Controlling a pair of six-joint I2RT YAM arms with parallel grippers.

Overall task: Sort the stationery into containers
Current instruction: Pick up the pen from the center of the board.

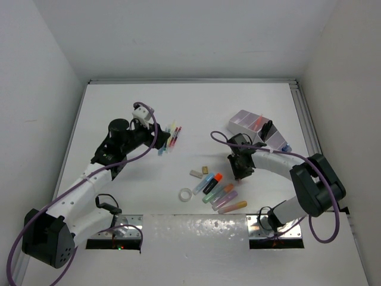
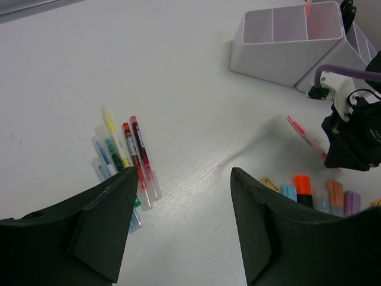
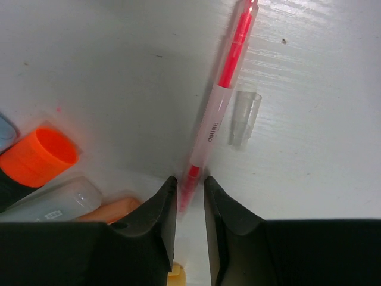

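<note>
Right claw (image 3: pixel 189 186) is closing on 1 red pen (image 3: pixel 221 101) at its end, presumably for transfer to the organizer (image 1: pixel 241 117) at 1 o'clock. Left claw (image 2: pixel 183 177) is spread above loose pens (image 2: pixel 126 154) on the tabletop (image 2: pixel 178 71), positioned for grasping.

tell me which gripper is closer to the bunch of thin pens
Left. The left gripper is open right beside the thin pens; the right gripper is well away by the highlighters, closing on a pink pen.

small dark print on red pen (image 3: pixel 212 124) barrel, too blurred to read
</note>
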